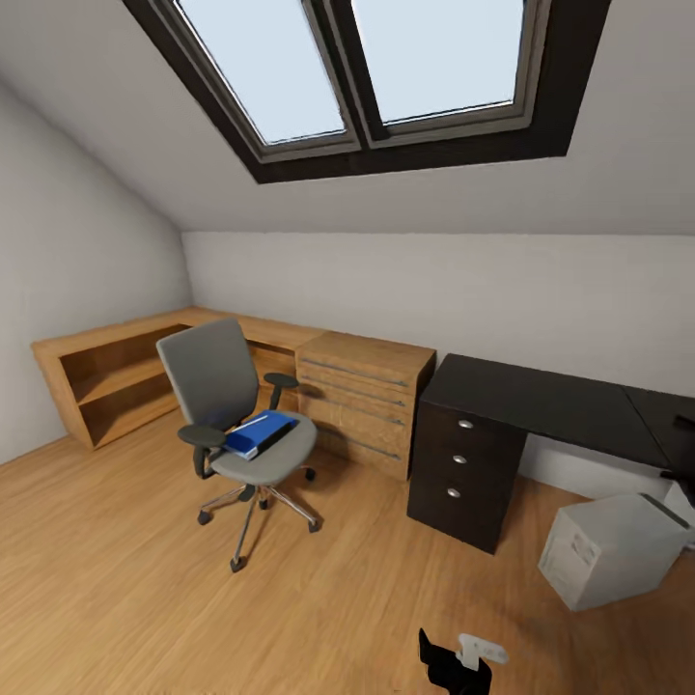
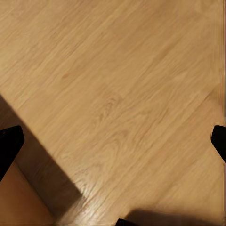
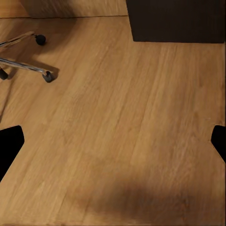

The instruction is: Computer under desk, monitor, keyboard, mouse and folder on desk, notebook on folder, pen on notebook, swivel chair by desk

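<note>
We see the bright blue folder (image 1: pixel 259 432) lying on the grey upholstered swivel chair (image 1: pixel 232 405), well left of the glossy black desk (image 1: pixel 541 401); the boxy pale computer (image 1: pixel 610 550) sits on plank floor (image 1: pixel 125 569). Left tool (image 2: pixel 113 141) and right tool (image 3: pixel 113 141) gape wide, empty; the right wrist view catches black casters.

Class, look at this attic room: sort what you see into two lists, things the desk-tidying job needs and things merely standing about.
Belongs to the job:
swivel chair
folder on its seat
desk
computer on the floor

Just standing about:
oak drawers
low oak shelf unit
skylight
</note>
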You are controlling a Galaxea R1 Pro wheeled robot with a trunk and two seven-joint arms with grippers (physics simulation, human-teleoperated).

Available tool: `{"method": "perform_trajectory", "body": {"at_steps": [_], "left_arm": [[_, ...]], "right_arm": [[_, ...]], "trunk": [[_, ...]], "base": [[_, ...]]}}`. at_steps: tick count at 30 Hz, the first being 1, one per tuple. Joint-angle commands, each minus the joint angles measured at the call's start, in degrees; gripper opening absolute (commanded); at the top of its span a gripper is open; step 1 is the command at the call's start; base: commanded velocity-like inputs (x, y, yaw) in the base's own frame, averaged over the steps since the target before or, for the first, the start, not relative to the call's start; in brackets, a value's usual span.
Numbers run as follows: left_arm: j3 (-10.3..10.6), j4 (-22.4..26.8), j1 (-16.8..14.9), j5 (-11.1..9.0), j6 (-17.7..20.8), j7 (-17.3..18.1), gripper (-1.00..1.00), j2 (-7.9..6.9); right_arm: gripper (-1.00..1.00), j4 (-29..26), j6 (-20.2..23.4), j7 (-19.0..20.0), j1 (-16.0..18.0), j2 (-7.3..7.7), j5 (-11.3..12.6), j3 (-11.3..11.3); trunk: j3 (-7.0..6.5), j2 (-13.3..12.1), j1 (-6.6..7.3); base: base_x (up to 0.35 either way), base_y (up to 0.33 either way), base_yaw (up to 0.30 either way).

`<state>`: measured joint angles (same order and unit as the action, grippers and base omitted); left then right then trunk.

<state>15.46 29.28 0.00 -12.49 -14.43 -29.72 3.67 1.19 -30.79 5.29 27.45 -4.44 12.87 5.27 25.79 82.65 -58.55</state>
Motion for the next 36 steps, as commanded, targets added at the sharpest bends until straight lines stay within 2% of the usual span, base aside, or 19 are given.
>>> {"method": "perform_trajectory", "body": {"at_steps": [1, 5, 8, 20, 24, 36], "left_arm": [[0.4, 0.1, 0.0, -0.6, -0.2, -0.3, 1.0, -0.08], [0.3, 0.1, 0.0, -0.6, -0.5, -0.3, 1.0, -0.14], [0.3, 0.1, 0.0, -0.6, -0.6, -0.3, 1.0, -0.15], [-0.2, 0.1, 0.0, -0.8, -0.7, -0.4, 1.0, -0.31], [-0.4, -0.2, 0.0, -0.8, -2.8, -0.4, 1.0, -0.38], [-0.4, -0.5, 0.0, -0.8, -3.8, -0.4, 1.0, -0.38]], "right_arm": [[1.0, 0.1, -0.2, -0.4, 0.1, -0.06, 0.4, 0.5], [1.0, 0.1, -0.2, -2.6, 0.1, -0.13, 0.4, 0.4], [1.0, 0.1, -0.2, -2.7, 0.1, -0.15, 0.4, 0.4], [1.0, 0.1, -0.2, -2.7, 0.1, -0.22, 0.4, 0.4], [1.0, 0.1, -0.2, -2.7, 0.1, -0.22, 0.4, 0.4], [1.0, 0.1, -0.2, -2.7, 0.1, -0.18, 0.3, 0.5]], "trunk": [[-0.07, -0.4, 0.26], [-0.49, -2.0, 1.14], [-0.81, -3.2, 1.8], [0.1, -3.2, 1.8], [0.4, -3.2, 1.8], [1.22, -3.2, 1.8]], "base": [[-0.336, 0.0, -0.209], [-0.337, 0.0, -0.196], [-0.337, 0.0, -0.187], [-0.094, 0.0, -0.185], [-0.048, 0.0, -0.178], [-0.304, -0.016, -0.156]]}}
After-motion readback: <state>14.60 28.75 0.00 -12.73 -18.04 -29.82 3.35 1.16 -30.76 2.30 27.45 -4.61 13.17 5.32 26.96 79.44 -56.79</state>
